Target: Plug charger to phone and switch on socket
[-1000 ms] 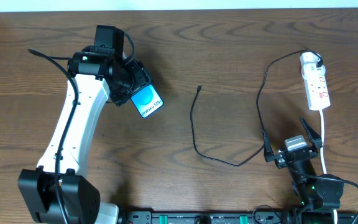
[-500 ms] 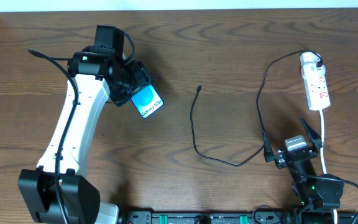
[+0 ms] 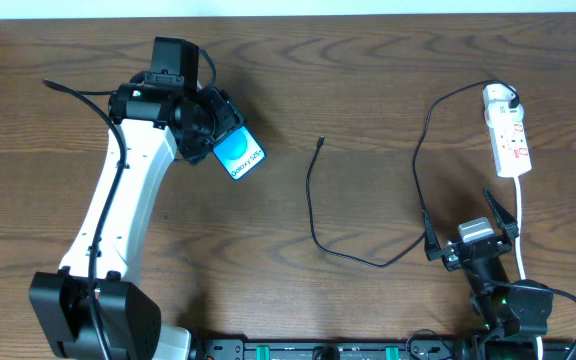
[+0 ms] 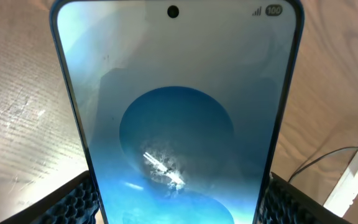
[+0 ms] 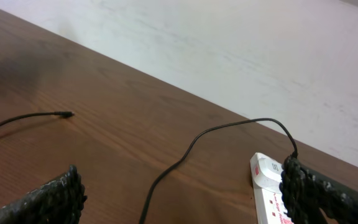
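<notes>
Well, the charger [image 3: 310, 195] is plugged into the socket [image 3: 509, 140].

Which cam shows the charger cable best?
Overhead: the whole charger cable runs from free tip to the power strip. Right wrist catches only the tip end and the stretch near the strip; left wrist just a sliver beside the phone.

phone [image 3: 239, 156] left, charger [image 3: 309, 200] centre, socket [image 3: 507, 135] right
</notes>
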`<act>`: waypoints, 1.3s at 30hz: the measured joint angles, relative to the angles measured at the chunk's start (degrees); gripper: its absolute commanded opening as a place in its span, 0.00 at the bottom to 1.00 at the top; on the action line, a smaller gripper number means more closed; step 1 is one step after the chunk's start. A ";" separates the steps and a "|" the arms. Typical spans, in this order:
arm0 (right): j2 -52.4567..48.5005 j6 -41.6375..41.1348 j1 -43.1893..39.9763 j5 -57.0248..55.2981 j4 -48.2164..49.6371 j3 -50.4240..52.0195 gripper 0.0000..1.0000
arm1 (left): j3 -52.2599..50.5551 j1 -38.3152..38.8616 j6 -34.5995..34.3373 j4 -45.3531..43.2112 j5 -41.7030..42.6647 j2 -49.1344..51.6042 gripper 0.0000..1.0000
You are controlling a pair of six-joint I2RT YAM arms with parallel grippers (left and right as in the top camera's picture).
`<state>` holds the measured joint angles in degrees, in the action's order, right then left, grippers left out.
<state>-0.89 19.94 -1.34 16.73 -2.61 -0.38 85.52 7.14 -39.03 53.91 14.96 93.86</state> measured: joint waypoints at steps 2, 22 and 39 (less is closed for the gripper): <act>0.00 0.00 0.00 0.00 -0.02 0.00 0.99 | 0.00 -0.11 -0.39 -0.31 -0.31 0.00 0.65; 0.00 9.16 0.00 0.70 1.20 0.00 0.99 | 0.00 -2.25 -3.17 -0.57 -1.14 0.22 0.65; -2.54 -12.72 0.00 5.84 5.20 -0.04 0.99 | 0.00 -6.29 -9.62 -1.86 15.47 0.22 0.64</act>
<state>-3.42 7.22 -1.34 22.57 2.59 -0.43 85.52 0.84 -48.64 52.05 30.44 94.08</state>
